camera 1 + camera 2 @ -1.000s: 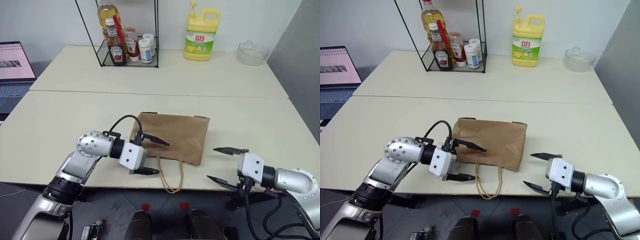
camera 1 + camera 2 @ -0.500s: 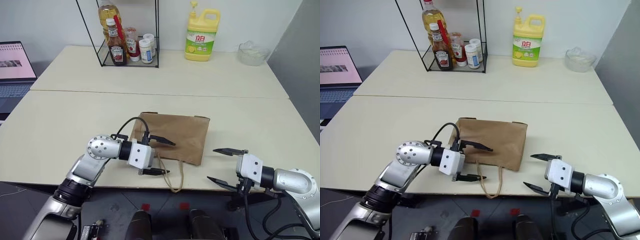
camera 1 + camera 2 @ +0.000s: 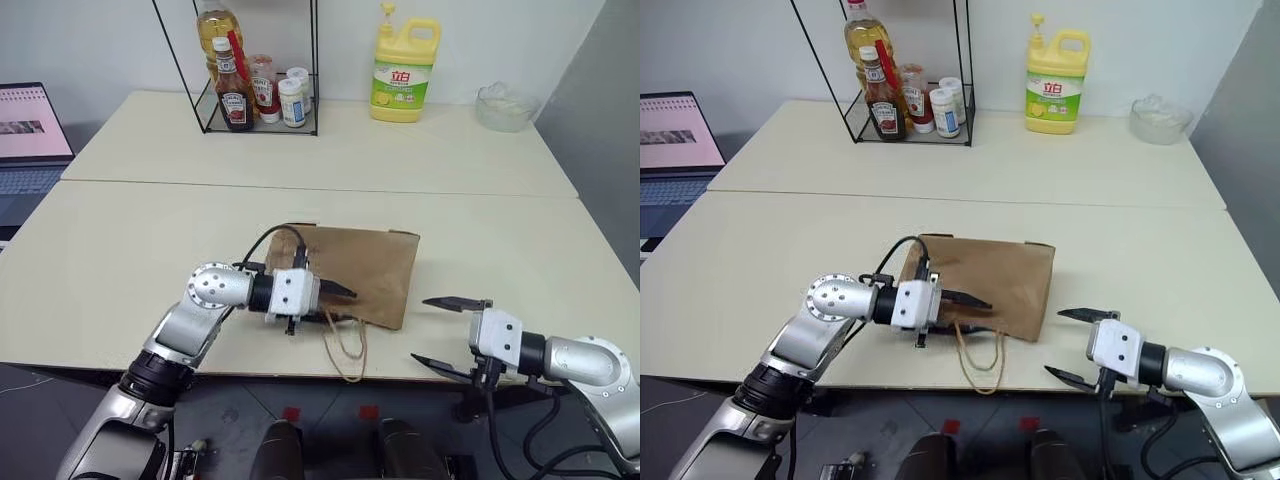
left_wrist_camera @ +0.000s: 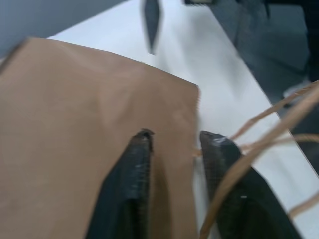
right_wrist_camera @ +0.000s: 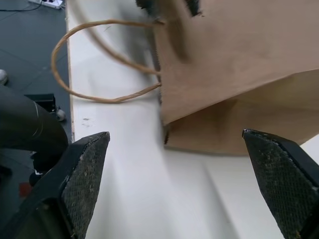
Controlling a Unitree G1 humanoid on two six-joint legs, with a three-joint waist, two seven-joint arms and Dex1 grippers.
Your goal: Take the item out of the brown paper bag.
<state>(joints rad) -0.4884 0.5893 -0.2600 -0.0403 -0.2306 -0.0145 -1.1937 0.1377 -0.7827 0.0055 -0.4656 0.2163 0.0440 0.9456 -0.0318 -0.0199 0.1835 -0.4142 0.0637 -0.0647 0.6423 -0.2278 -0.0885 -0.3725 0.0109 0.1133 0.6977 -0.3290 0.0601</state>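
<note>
On the beige surface (image 3: 120,240), plain brown kraft paper bag (image 3: 370,265) lies flat, item unseen, nothing out yet.
My left tool (image 3: 338,304) is closing around its open edge by the handles; right tool (image 3: 448,332) spread wide, empty.

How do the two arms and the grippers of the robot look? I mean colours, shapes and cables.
Both arms are silver-grey metal with rounded joint housings and black rings between segments. Each wrist ends in a white, boxy block that carries two black, pointed fingers: the left gripper and the right gripper. The pads have a rough, grainy texture. A black cable loops over the left wrist; black cables hang beneath the right forearm.
</note>
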